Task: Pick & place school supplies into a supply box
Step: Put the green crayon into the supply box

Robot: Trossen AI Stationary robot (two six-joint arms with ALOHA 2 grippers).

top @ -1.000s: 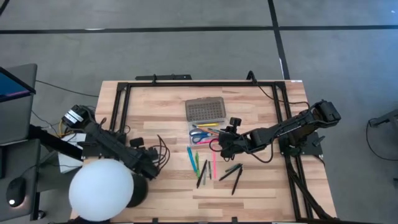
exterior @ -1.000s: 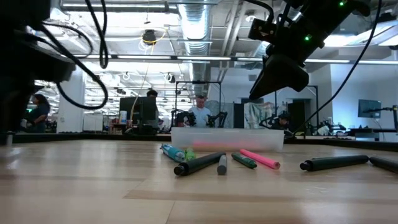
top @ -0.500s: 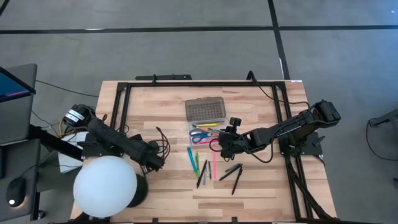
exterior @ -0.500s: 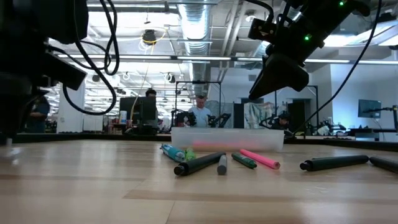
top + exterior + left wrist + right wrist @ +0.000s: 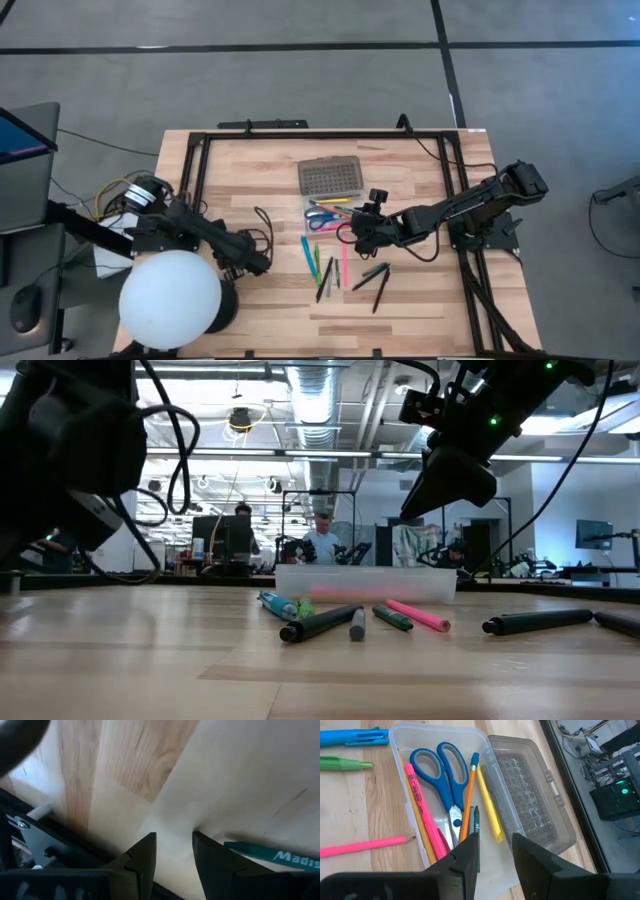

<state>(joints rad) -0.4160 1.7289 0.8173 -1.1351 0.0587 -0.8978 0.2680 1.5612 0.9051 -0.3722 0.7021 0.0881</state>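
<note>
The supply box's clear tray (image 5: 410, 735) lies open on the table, its grid-textured lid (image 5: 530, 800) folded back flat. In the tray lie blue-handled scissors (image 5: 445, 775), a pink highlighter (image 5: 422, 810), an orange pencil (image 5: 469, 795) and a yellow one (image 5: 489, 805). More pens lie loose on the wood near the tray (image 5: 330, 215): blue (image 5: 305, 248), green (image 5: 316, 258), pink (image 5: 344, 262) and black markers (image 5: 375, 278). My right gripper (image 5: 495, 850) hangs open above the tray, slanting down. My left gripper (image 5: 174, 850) stands open over bare wood left of the pens, a teal pen (image 5: 270, 854) just beyond it.
A large white sphere (image 5: 170, 300) sits at the table's near left corner beside my left arm. A black metal frame (image 5: 190, 170) runs along the table's left, far and right edges. Bare wood lies between my left gripper (image 5: 262, 262) and the pens. People show in the room behind (image 5: 322, 540).
My left gripper has sunk a little, tipping further down as it went. Its fingers stay open. My right gripper has kept still above the tray.
</note>
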